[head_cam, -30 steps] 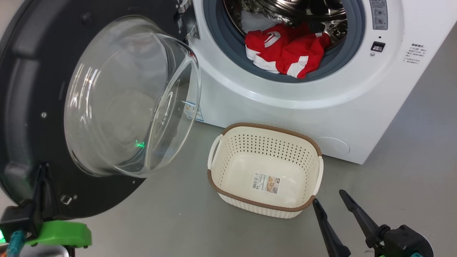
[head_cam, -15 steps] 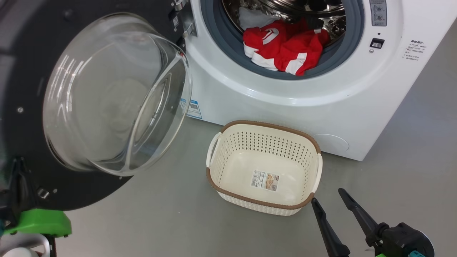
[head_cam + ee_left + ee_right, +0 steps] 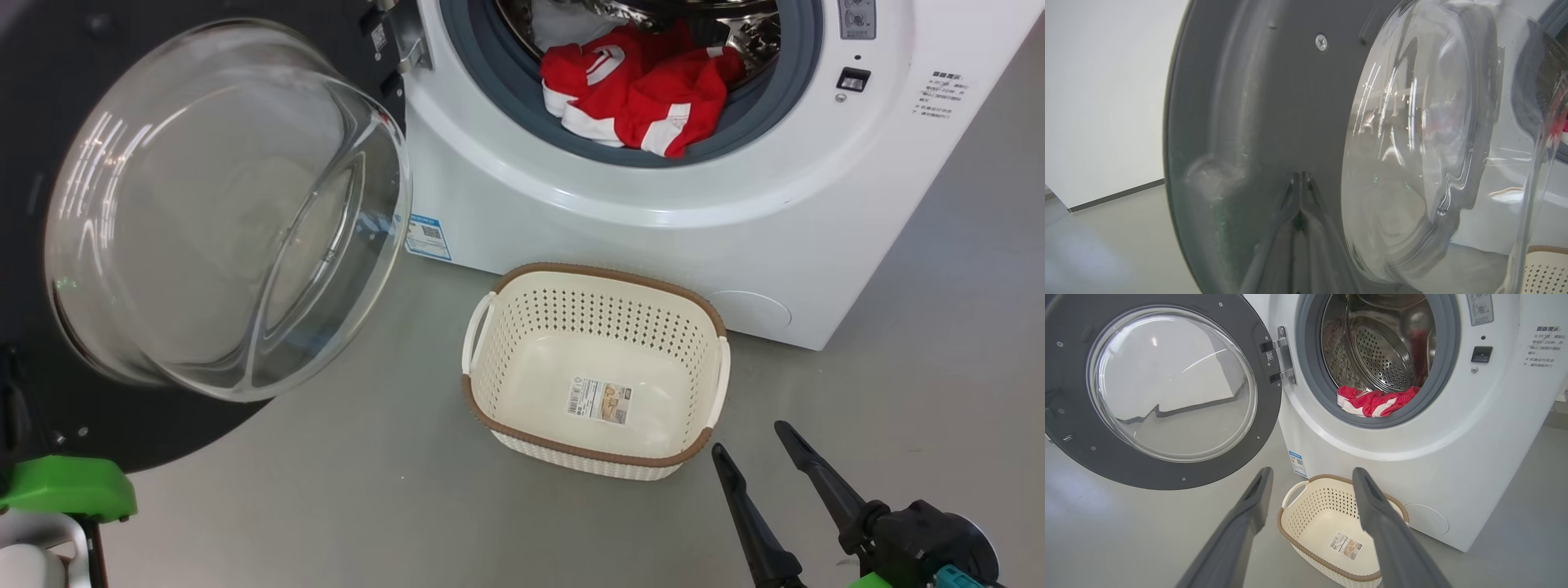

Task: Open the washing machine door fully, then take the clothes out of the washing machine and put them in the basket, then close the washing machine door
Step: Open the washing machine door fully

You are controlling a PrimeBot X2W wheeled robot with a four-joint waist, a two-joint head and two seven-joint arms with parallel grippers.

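Note:
The washing machine door stands swung out to the left, its clear glass bowl facing me. My left gripper is shut, its tips pressed against the dark inner rim of the door, holding nothing. The red and white clothes lie at the mouth of the steel drum of the washing machine. The cream basket sits on the floor in front, with only a paper label inside. My right gripper hovers open just right of the basket's near corner. From the right wrist, the right gripper points at the basket and clothes.
Grey floor spreads around the basket and under the door. The door hinge joins the door to the machine's left side. A latch slot sits right of the opening. A white wall stands beyond the door.
The door has swung further out to the left, my left gripper going with it. The head view has shifted a little. The right gripper has hardly moved.

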